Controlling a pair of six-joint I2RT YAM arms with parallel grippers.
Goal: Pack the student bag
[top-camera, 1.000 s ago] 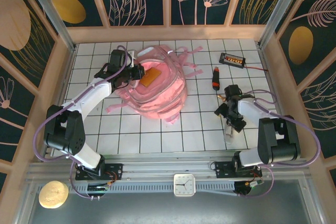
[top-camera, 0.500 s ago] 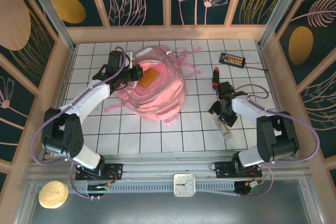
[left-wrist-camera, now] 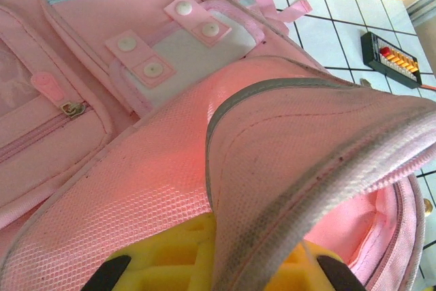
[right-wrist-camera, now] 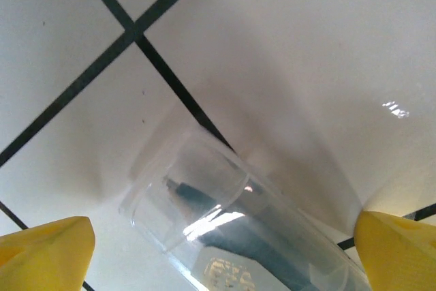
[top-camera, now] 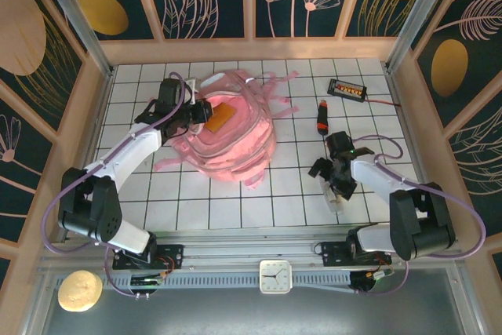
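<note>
The student bag (top-camera: 235, 135) lies left of centre on the surface, toward the back edge. The left hand (top-camera: 198, 111) stays pinched shut on the rim of its opening. Over the last second it has held that rim almost still, so the mouth stays open. The right hand (top-camera: 337, 180) has shifted a little to the left and now hangs over a clear tube (right-wrist-camera: 225, 230) near the front-right, jaws spread wide and holding nothing. That 1 item looks next for pickup, with the bag held open to receive it.

Bright overhead light; soft shadows; right wrist close-up perhaps slightly blurred.
</note>
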